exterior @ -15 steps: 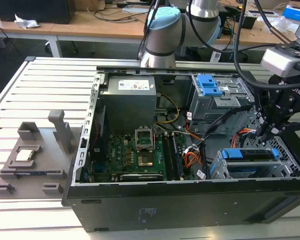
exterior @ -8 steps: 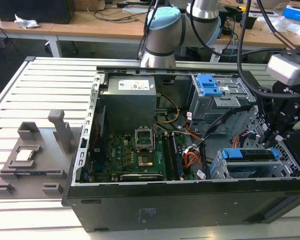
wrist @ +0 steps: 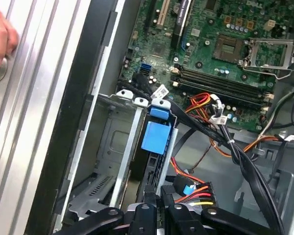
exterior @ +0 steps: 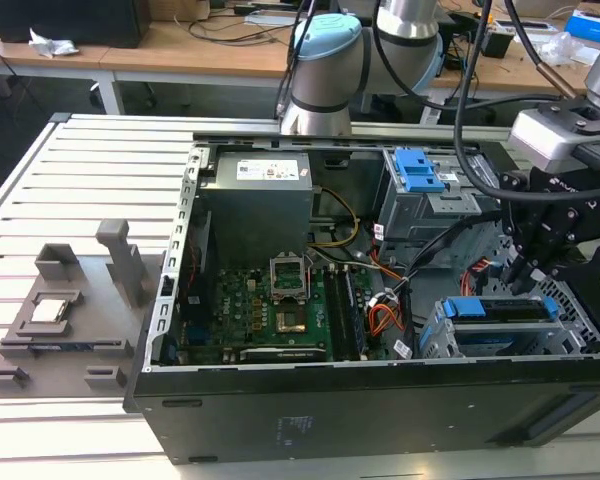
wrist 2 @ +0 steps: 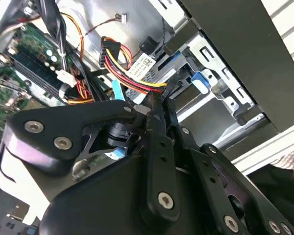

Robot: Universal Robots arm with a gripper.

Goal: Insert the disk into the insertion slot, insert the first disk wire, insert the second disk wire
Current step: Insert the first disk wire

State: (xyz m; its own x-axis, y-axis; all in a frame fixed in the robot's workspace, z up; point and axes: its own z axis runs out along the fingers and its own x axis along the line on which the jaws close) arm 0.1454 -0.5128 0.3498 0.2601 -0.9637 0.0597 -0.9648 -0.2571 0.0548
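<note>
Hanging wrist-down over the disk (exterior: pixel 500 308) in the insertion slot (exterior: pixel 445 342), jaws clamped on a wire connector (wrist 2: pixel 156 97).

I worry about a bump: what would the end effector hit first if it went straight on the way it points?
Probably the disk seated in the slot: in the exterior view the end effector points down at its end. The red-and-yellow wires run close by, so depth is unclear.

The black gripper (wrist 2: pixel 160 100) hangs at the end of the yellow-red-black disk wire (wrist 2: pixel 132 68), beside the silver insertion slot (wrist 2: pixel 230 105).
</note>
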